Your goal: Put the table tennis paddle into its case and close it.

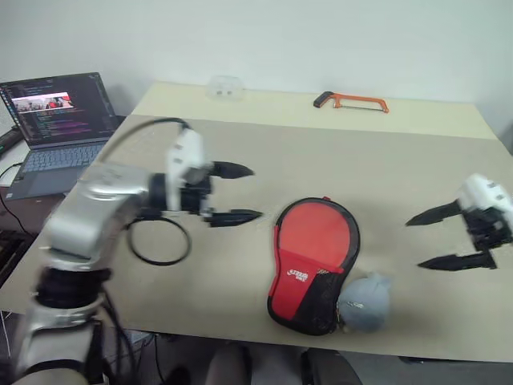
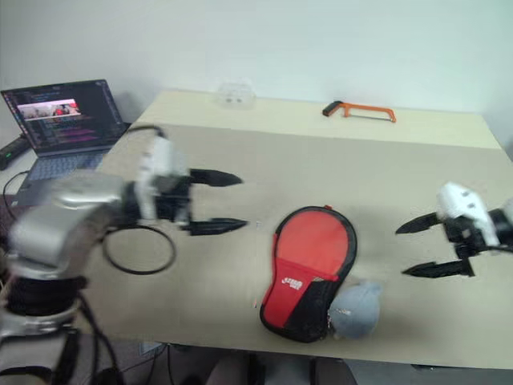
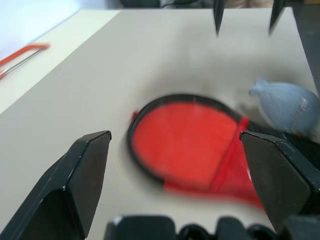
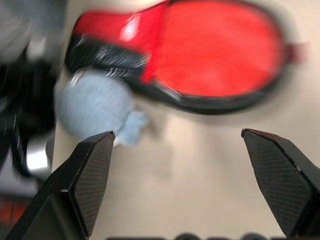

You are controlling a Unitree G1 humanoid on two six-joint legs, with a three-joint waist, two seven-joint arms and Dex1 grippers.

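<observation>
Left eye view: the case lies flat on the beige surface, near the front edge and roughly centred between the two arms. Its red side faces up, with white lettering on the narrow end and a black-trimmed edge all round. The wide rounded end points away from the robot; the narrow end points toward the front edge. Whether the table tennis paddle is inside cannot be told.

A pale blue-grey soft bundle sits just beside the narrow end of the case, on the robot's right.

The left gripper hovers above the surface to the left of the case, fingers spread wide, holding nothing. The right gripper hovers to the right of the case, well apart from it, fingers likewise spread wide and empty.

A black cable loop lies on the surface below the left gripper. An orange-framed hacksaw rests near the far edge. An open laptop stands off the surface on the robot's left.
</observation>
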